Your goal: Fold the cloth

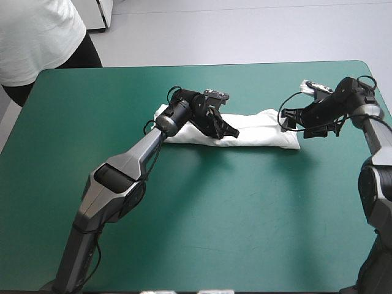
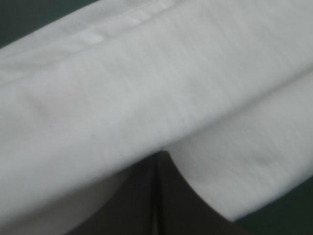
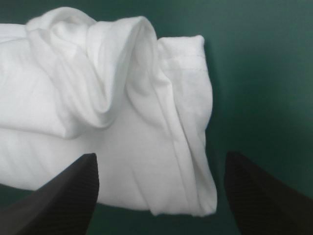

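The white T-shirt lies as a long folded bundle across the far middle of the table. My left gripper rests on its left half. In the left wrist view its black fingers meet in one arch, the tip buried in the T-shirt, so it is shut with no cloth between them. My right gripper hovers at the bundle's right end. It is open, its fingers wide apart on either side of the rolled end of the T-shirt, and it does not touch the cloth.
The bundle sits in the far half of the teal-green cover, a short way in front of the table's far edge. The right arm reaches in close to the far right corner.
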